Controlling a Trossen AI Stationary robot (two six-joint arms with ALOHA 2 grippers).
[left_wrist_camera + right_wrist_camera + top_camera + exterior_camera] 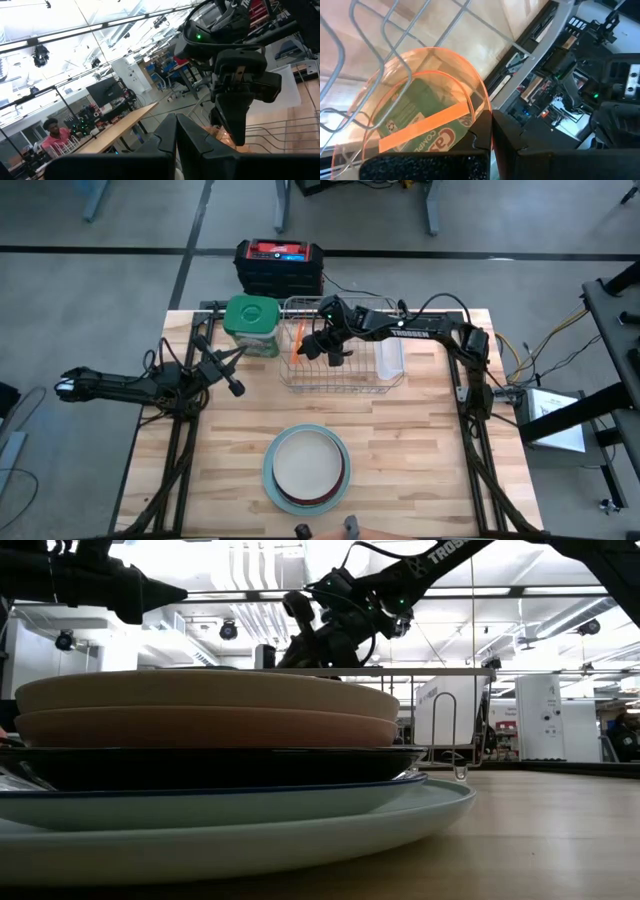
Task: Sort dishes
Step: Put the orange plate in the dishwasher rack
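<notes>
Over the left end of the wire dish rack [345,360], the right gripper [322,348] reaches leftward above the wires with its fingers clenched on the rim of a clear orange plate [427,100], which stands on edge in the rack; the wrist view shows the rim caught between the two dark fingers [485,135], with the rack's grey wires curving around the plate and a green label showing through it. Just beyond the plate, outside the rack's left end, stands the green-lidded jar [251,323]; at the rack's other end sits a clear plastic tub [390,358]. Well apart from this gripper, toward the table's near edge, lies the stack of plates [307,468]: a pale plate on top, then pink, dark and light ones, all resting on the larger light blue plate [440,808]. Off to the left of the jar, the left gripper [236,388] hangs above the wooden table [430,440], its fingers pressed together and empty. A black and red case [279,266] sits behind the table.
</notes>
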